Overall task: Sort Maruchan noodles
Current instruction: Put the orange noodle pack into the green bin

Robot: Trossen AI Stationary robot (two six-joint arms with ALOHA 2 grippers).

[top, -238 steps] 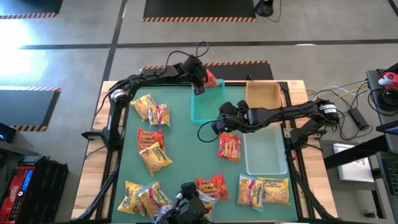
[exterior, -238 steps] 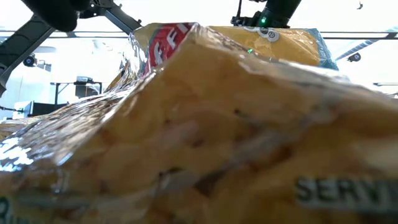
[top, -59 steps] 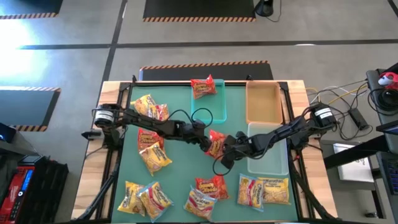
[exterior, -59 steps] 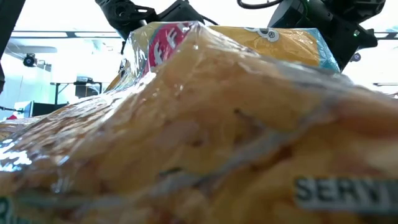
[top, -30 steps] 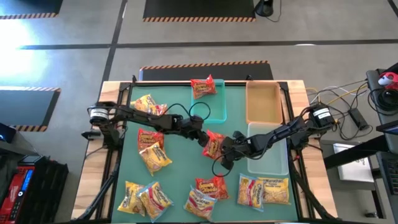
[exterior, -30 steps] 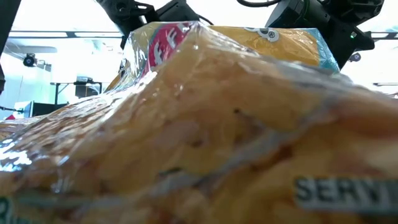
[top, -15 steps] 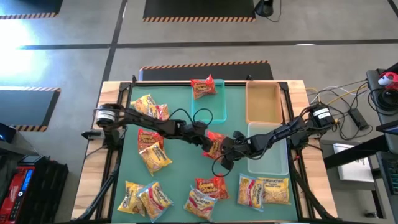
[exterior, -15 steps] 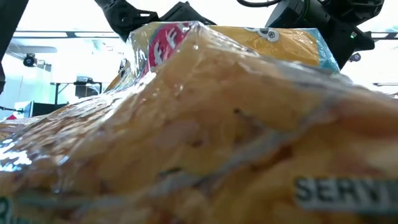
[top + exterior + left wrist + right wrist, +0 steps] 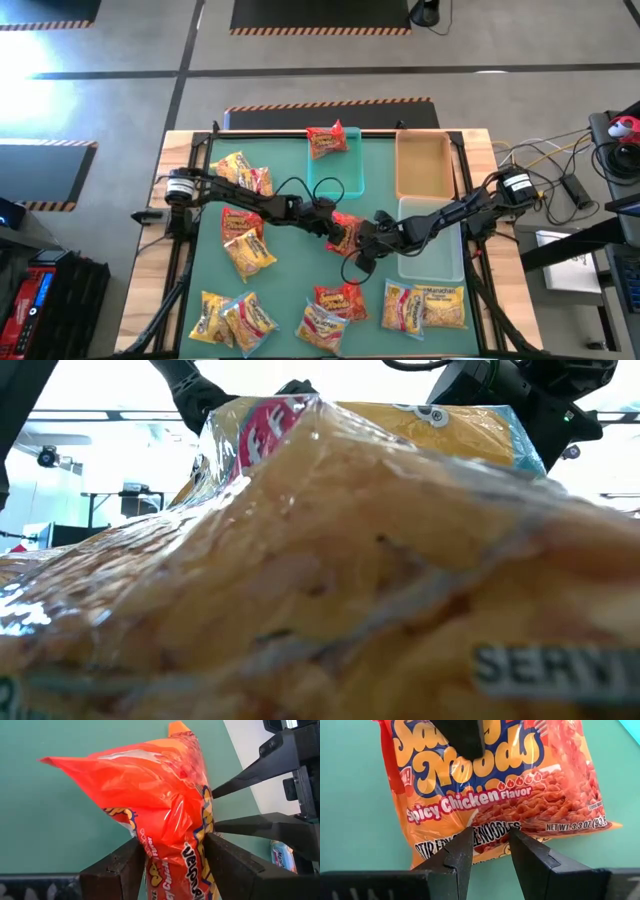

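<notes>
A: Why are both arms meeting over the middle of the desk [image 9: 300, 270]?

B: It is looking like a handover. The red packet [image 9: 345, 230] is between them — the left pincer [image 9: 333, 232] is gripping one end, its fingers [image 9: 120, 867] pressing in on both sides of the crinkled plastic, while the right pincer [image 9: 362, 240] is sitting part open just over the packet's face, not gripping it.

A: And why is the packet being held up rather than lying flat?

B: Probably so the left arm can be carrying it to the teal tray [image 9: 335, 172], where one red packet [image 9: 326, 140] is already resting on the far rim. The tan tray [image 9: 423, 163] and the clear tray [image 9: 430, 238] are sitting beside it on the right.

A: Where are the remaining noodles?

B: Scattered — yellow-orange ones [image 9: 242, 172] on the left, more along the near edge [image 9: 235, 318], and yellow-white ones [image 9: 425, 305] near the right corner.

A: What is staying hidden?

B: Quite a lot. In the low view one yellow packet [image 9: 320, 580] is filling nearly everything, so the pincers are barely showing there. From above, the dark arms are covering part of the held packet.
</notes>
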